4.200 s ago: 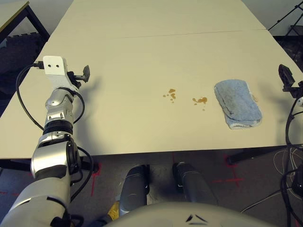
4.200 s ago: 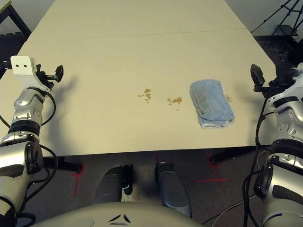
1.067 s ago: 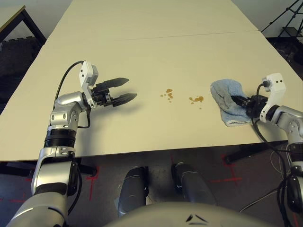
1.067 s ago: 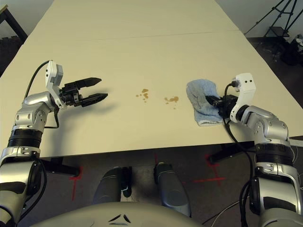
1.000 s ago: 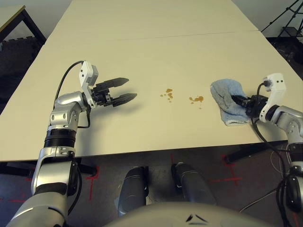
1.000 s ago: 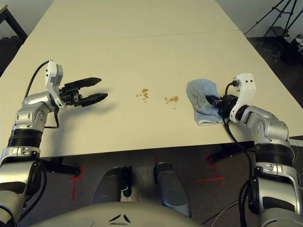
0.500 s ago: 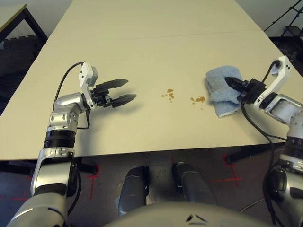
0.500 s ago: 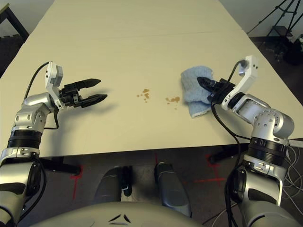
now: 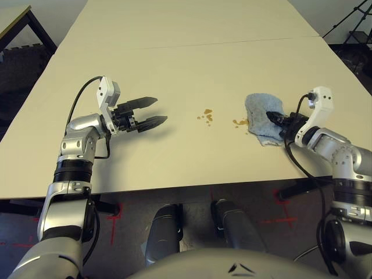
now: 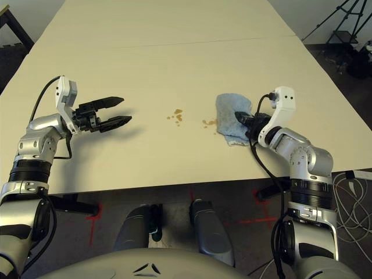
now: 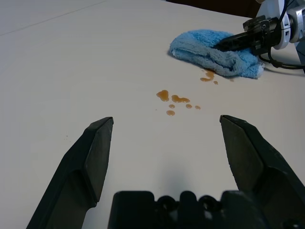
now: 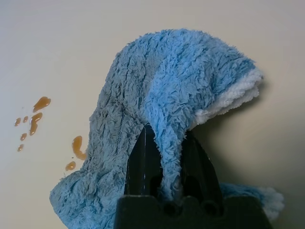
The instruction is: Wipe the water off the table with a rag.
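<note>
The right gripper is pinched tight on a fold of the rag, and its two black fingers squeeze the fluffy blue cloth between them. The rag lies on the table, bunched up, with its front edge right beside the nearer spots of the water. It may be just touching them, but that is hard to tell. The other little group of drops sits a bit more toward the robot's left, not yet reached.

The step in hand looks like the start of the wipe: the rag is held and is at the spill. The next move should be to push the rag flat along the table, to the robot's left, over both groups of drops, pressing down so the cloth soaks them up.

The left gripper is wide open, holds nothing, and hangs low over the table, well apart from the drops. There is lots of bare table between it and the spill, so the rag has room to slide. The near table edge is not far from the rag, so the wipe should stay away from it
</note>
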